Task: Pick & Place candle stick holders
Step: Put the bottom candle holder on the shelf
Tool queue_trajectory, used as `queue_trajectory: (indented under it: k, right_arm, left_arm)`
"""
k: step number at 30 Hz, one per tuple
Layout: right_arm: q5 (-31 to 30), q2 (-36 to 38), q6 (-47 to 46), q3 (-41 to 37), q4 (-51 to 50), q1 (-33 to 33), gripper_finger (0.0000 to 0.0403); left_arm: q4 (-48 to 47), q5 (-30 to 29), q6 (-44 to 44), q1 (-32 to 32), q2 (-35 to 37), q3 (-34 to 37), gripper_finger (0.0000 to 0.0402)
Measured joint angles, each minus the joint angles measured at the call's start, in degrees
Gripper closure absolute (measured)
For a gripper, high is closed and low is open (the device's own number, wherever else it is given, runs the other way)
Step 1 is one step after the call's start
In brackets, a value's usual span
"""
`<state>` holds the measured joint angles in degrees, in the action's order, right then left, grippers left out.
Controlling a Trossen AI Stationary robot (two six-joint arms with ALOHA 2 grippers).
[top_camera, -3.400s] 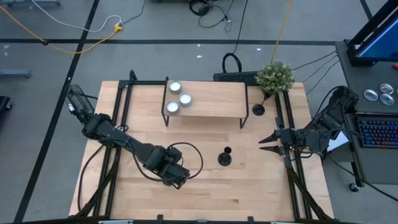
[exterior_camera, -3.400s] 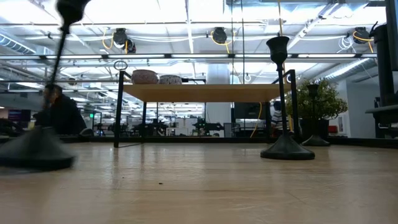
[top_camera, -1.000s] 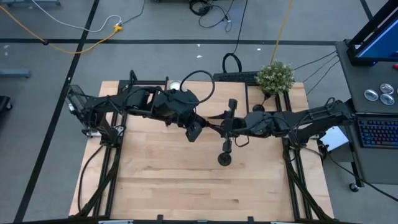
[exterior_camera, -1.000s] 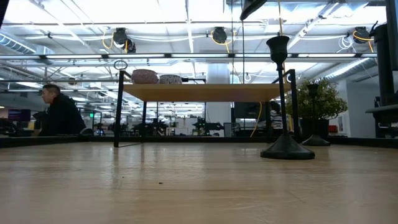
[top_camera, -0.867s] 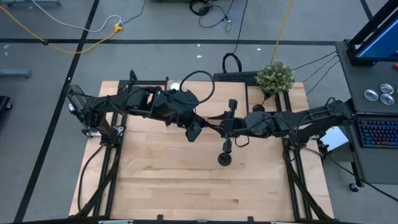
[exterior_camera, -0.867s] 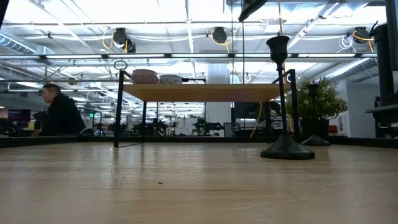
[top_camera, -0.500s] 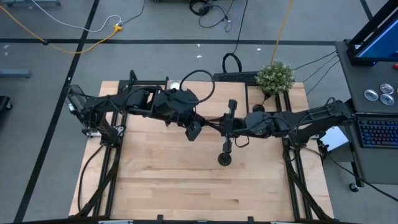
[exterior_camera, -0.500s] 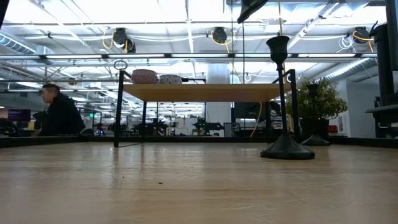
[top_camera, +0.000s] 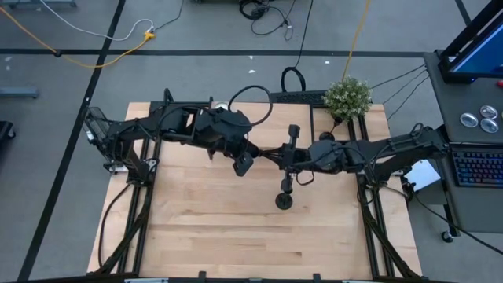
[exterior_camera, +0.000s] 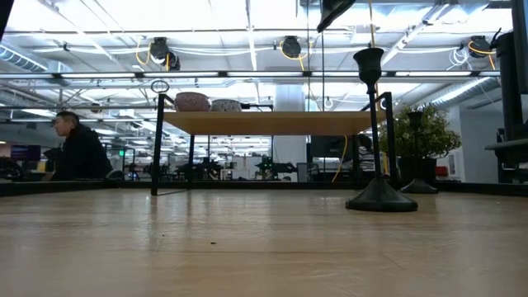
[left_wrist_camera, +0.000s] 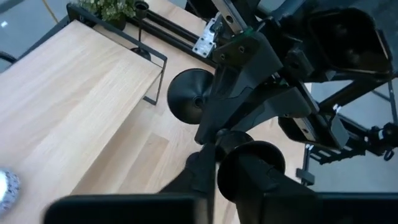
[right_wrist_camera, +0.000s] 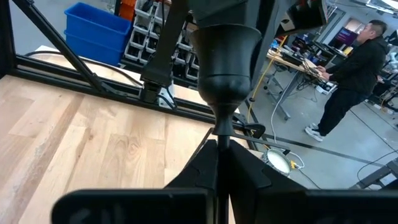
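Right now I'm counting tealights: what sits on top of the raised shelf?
Low view: two round cups at the shelf's left end. From above, the left arm covers most of that end; any third is hidden.

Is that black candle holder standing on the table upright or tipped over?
Upright: the candle holder's disc base sits flat on the table, stem vertical.

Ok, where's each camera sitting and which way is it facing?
High: overhead, straight down on the table; both arms meet mid-table.
Low: table height, level toward the shelf; an arm's dark tip at top.
Left wrist: past the left gripper, down at shelf and right arm.
Right wrist: past the right gripper, shut on the held candle stick holder, toward a person.
Shared: high and low both show the standing candle stick holder.
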<state>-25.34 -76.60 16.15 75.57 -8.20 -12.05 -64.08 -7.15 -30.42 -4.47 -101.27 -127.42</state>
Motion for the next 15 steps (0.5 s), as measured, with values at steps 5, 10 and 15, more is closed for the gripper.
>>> queue_trajectory:
  k: [5, 10, 15]
  right_arm:
    - [0.32, 0.04, -0.05, 0.0, 0.73, 2.43, 0.0395]
    - [-0.14, 0.06, -0.48, 0.0, 3.16, 7.68, 0.0395]
    - [-0.02, 0.28, -3.43, -1.17, 7.43, 15.53, 0.0395]
  left_arm:
    - [0.34, -0.66, 3.92, 0.26, 1.24, 0.07, 0.0285]
    - [-3.17, -0.83, 6.38, 0.95, 3.89, 0.02, 0.0229]
    - [-12.65, -9.53, 5.65, -0.97, 5.41, -0.04, 0.0211]
